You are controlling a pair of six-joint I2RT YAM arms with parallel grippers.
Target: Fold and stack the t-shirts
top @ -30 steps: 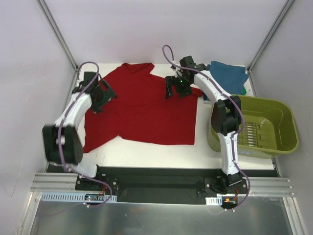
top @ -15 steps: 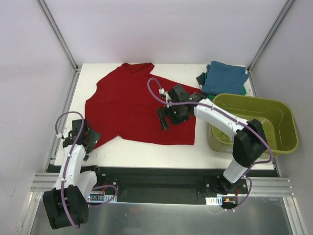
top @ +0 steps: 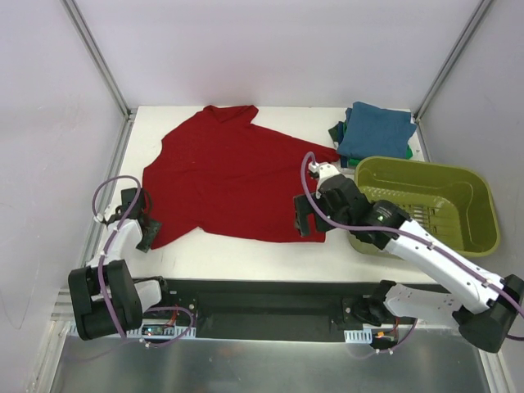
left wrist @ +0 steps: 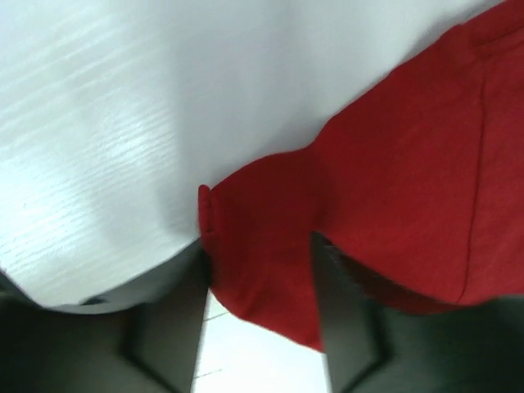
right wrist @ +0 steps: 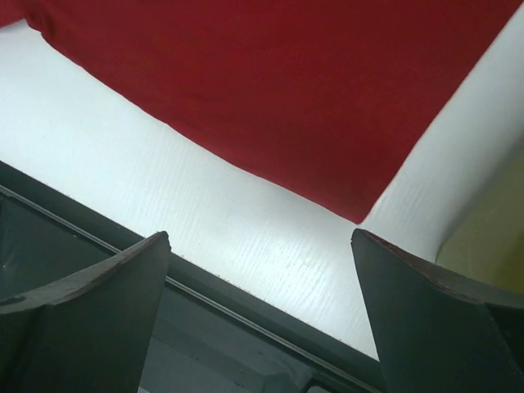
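Right gripper (top: pixel 300 223) has drawn back to shirt's (top: pixel 233 176) 5 o'clock corner, jaws wide — left gripper (top: pixel 146 234), fingers parted, straddles its 7 o'clock corner.

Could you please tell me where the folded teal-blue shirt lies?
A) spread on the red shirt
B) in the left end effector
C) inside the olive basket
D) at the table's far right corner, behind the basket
D: the teal-blue shirt sits at the far right corner of the table, beyond the far rim of the basket, not inside it.
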